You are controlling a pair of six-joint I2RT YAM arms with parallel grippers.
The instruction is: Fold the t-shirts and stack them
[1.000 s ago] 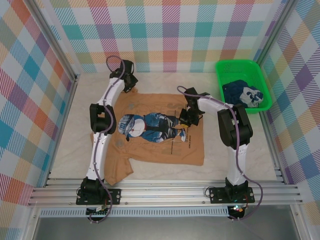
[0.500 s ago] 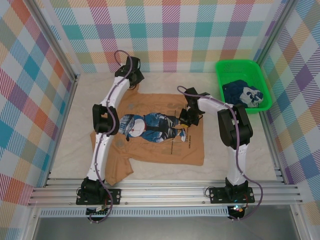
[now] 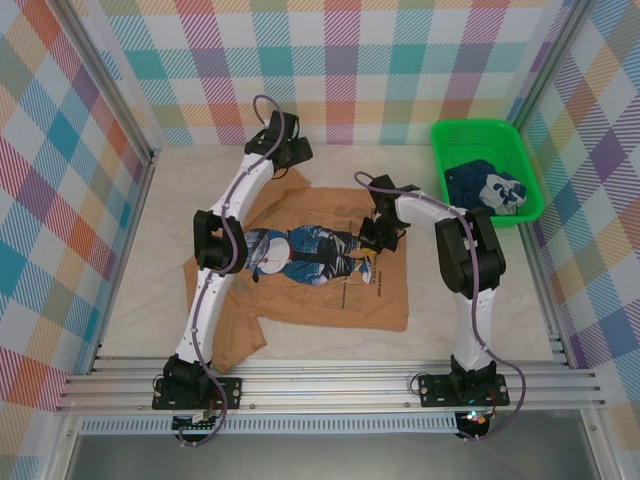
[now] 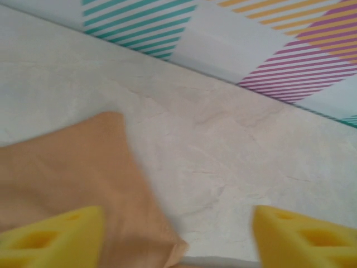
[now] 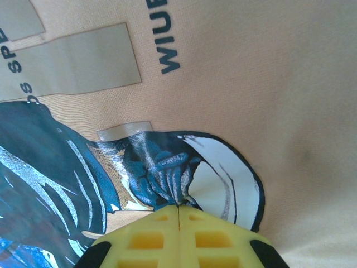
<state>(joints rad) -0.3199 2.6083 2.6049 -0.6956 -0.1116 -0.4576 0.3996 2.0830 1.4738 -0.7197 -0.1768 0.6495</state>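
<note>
The tan-brown t-shirt lies spread on the table, its blue and white cartoon print facing up. My right gripper is shut on a pinch of the printed cloth; in the right wrist view the yellow fingertips meet at the puckered print, gripper. My left gripper hovers at the shirt's far edge and is open. In the left wrist view its yellow fingers stand wide apart, gripper, with a tan edge under the left one. The dark navy t-shirt lies crumpled in the basket.
The green mesh basket stands at the back right against the wall. Plaid walls close in the table on three sides. Bare pale tabletop runs up to the back wall beyond the shirt's edge. A metal rail crosses the near edge.
The left arm has swung rightward along the shirt's far edge, from the back-left corner toward the middle. The right gripper has stayed put, pinching the print.
</note>
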